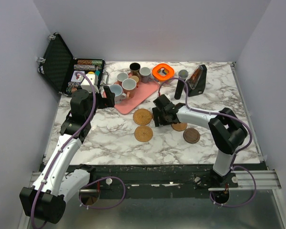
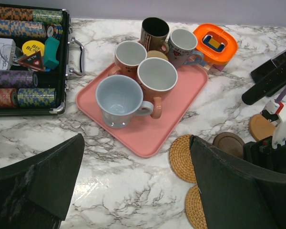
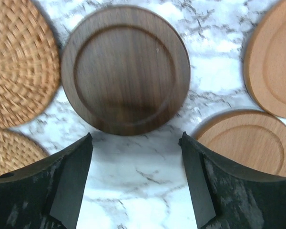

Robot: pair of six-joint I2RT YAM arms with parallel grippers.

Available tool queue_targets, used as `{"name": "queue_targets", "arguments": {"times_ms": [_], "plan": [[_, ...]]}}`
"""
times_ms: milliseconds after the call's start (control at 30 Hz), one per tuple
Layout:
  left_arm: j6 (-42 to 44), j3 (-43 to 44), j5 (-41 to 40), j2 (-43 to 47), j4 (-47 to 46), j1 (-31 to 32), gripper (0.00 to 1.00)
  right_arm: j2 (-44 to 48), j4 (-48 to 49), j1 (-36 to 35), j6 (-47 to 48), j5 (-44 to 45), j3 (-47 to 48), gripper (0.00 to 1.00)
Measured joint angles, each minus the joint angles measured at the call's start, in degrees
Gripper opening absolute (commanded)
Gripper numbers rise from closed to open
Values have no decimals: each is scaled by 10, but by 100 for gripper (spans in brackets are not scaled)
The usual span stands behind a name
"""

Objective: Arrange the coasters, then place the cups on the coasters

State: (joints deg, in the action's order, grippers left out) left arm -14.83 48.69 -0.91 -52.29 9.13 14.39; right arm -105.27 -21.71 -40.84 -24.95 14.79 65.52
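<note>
The right gripper (image 3: 136, 139) hangs low over the marble table (image 3: 143, 191). Its two black fingers (image 3: 69, 183) are spread apart with nothing between them. A dark brown coaster (image 3: 125, 69) lies flat just in front of the fingertips, not touching them. Two woven coasters (image 3: 16, 62) lie off to that gripper's left, one of them close beside the dark brown coaster. Two light tan coasters (image 3: 251, 143) lie off to its right. A second dark coaster (image 1: 191, 136) lies closer to the robot, beside the right arm. The left gripper (image 2: 137, 143) is open very wide and holds nothing. Right in front of it sits a pink tray (image 2: 148, 138) with all the cups on it, standing upright and bunched together. The pale blue cup (image 2: 119, 100) is nearest to the left gripper. Behind it stand two pinkish-brown cups (image 2: 157, 78), a small copper cup (image 2: 157, 55), a black cup (image 2: 154, 32) and a grey cup (image 2: 182, 45). An open black case (image 2: 28, 102) full of chips lies ahead of the left gripper, to its left.
</note>
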Motion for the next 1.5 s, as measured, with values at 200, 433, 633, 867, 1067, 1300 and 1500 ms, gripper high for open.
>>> {"name": "queue_targets", "arguments": {"times_ms": [200, 433, 633, 867, 1067, 1300, 1500], "plan": [[0, 0, 0, -3, 0, 0, 99, 70, -53, 1, 6, 1, -26, 89], [0, 0, 0, -4, 0, 0, 99, 200, -90, 39, -1, 0, -93, 88], [-1, 0, 0, -4, 0, 0, 99, 218, -115, 95, -15, -13, -186, 75], [-1, 0, 0, -4, 0, 0, 99, 222, -120, 99, -18, -42, -202, 67], [-1, 0, 0, -4, 0, 0, 99, 226, -108, 99, -16, -73, -207, 62], [-1, 0, 0, -4, 0, 0, 99, 228, -101, 94, -16, -80, -213, 60], [-2, 0, 0, -4, 0, 0, 99, 235, -95, 68, -27, -84, -219, 60]]}}
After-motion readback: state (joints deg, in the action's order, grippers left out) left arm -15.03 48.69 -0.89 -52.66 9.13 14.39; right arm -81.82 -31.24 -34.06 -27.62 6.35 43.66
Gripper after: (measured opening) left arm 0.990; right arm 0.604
